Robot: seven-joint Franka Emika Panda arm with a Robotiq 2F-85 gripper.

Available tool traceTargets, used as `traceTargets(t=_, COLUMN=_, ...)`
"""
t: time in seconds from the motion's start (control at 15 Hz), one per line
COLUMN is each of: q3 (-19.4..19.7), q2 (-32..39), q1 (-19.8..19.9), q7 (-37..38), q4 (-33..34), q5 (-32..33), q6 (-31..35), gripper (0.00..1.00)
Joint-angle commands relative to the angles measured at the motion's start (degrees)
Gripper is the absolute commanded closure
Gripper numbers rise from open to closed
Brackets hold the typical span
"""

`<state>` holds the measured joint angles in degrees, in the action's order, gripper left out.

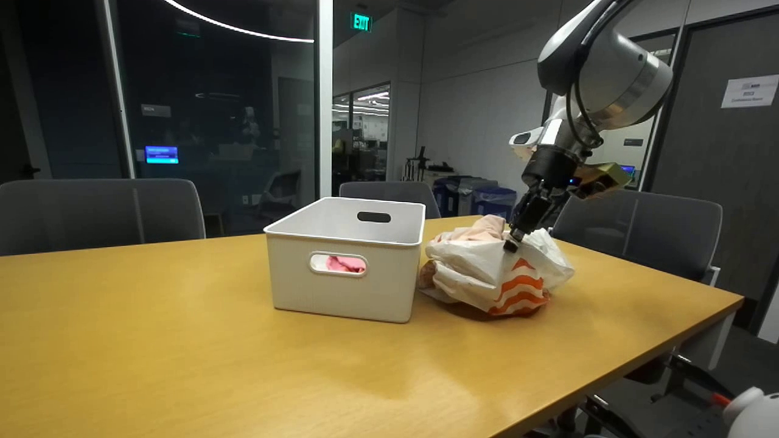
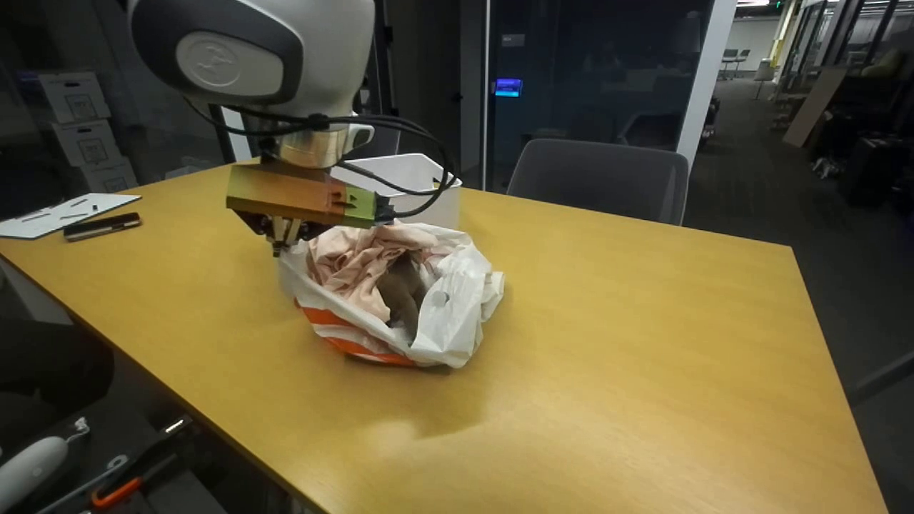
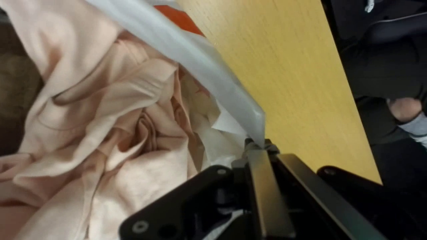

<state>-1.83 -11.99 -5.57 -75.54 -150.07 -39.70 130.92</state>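
White crinkled plastic bag with wavy orange stripes [image 1: 471, 263] sits on the yellow wooden table [image 1: 182, 347], right of centre in an exterior view, just beside the white rectangular plastic bin [image 1: 341, 295]. Lower right of centre in the wrist view, the black two-fingered gripper [image 3: 261, 146] pinches the bag's rim. The film looks thin, limp and slippery, probably easily torn; rumpled pale-pink cloth [image 3: 100, 110] inside should add soft, sagging weight. Gathered, doubled rim seems the surest hold.
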Motion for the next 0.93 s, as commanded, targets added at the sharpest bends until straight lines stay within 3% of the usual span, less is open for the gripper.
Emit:
traceTargets(t=0.0, q3=2.0, q2=0.9, q1=0.2, q7=0.7, q4=2.5, q5=0.0, q6=-4.2, gripper=0.68)
traceTargets(t=0.53, q3=-0.7, q2=-2.7, q1=-0.7, q7=5.9, q4=-0.1, q5=7.9, q6=12.8, gripper=0.05)
traceTargets(t=0.6, q3=-1.0, q2=-3.1, q1=-0.8, q7=7.7, q4=-0.1, q5=9.7, q6=13.9, gripper=0.01)
traceTargets(t=0.87, q3=-2.0, q2=-3.5, q1=-1.4, q7=17.9, q4=-0.2, q5=17.2, q6=15.6, gripper=0.00)
